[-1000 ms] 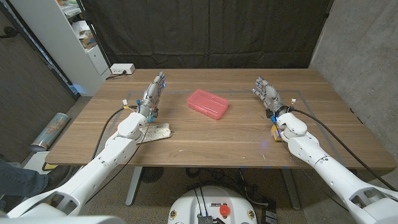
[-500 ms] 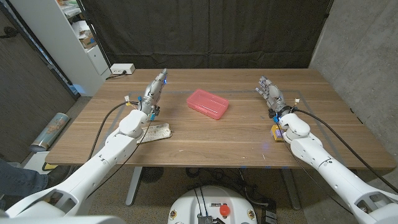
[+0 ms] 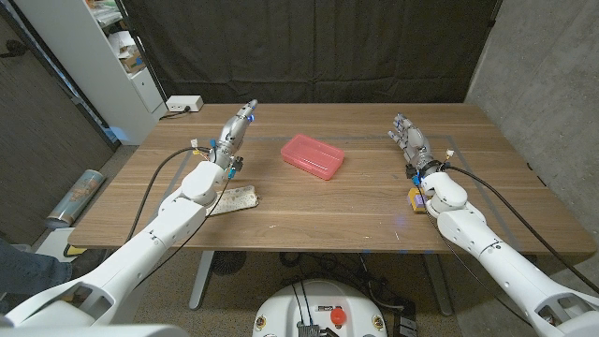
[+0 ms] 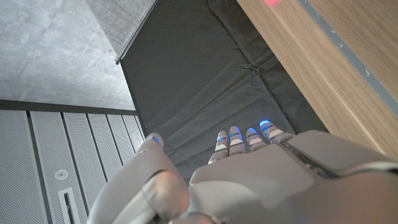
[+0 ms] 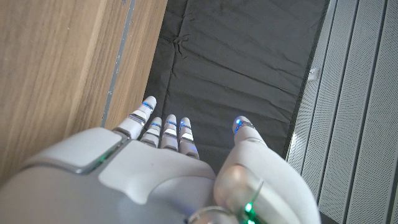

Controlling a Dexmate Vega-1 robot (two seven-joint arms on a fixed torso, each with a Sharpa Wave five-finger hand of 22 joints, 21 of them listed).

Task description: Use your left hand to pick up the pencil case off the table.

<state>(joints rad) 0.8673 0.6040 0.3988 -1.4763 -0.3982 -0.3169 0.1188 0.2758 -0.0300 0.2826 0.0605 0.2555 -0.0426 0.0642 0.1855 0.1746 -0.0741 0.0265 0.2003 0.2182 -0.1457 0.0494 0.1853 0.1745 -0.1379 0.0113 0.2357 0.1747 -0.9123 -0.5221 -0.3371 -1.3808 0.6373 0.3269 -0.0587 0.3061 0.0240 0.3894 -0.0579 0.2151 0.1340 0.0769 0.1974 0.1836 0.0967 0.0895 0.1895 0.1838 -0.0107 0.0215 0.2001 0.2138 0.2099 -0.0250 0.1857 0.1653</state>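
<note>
Now left hand (image 3: pixel 235 132) raised higher, empty; pencil case (image 3: pixel 313 156) unmoved

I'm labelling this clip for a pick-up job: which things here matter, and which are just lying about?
Belong to the job:
pink pencil case
left hand, open, holding nothing

Just lying about:
grey pouch by the left arm
small yellow block by the right wrist
right hand, open

Left arm extended forward from the lower left corner, left hand (image 3: pixel 235 133) raised above the table, fingers straight and together, holding nothing, right arm extended from the lower right corner, right hand (image 3: pixel 412 145) raised, fingers slightly spread, holding nothing
</note>
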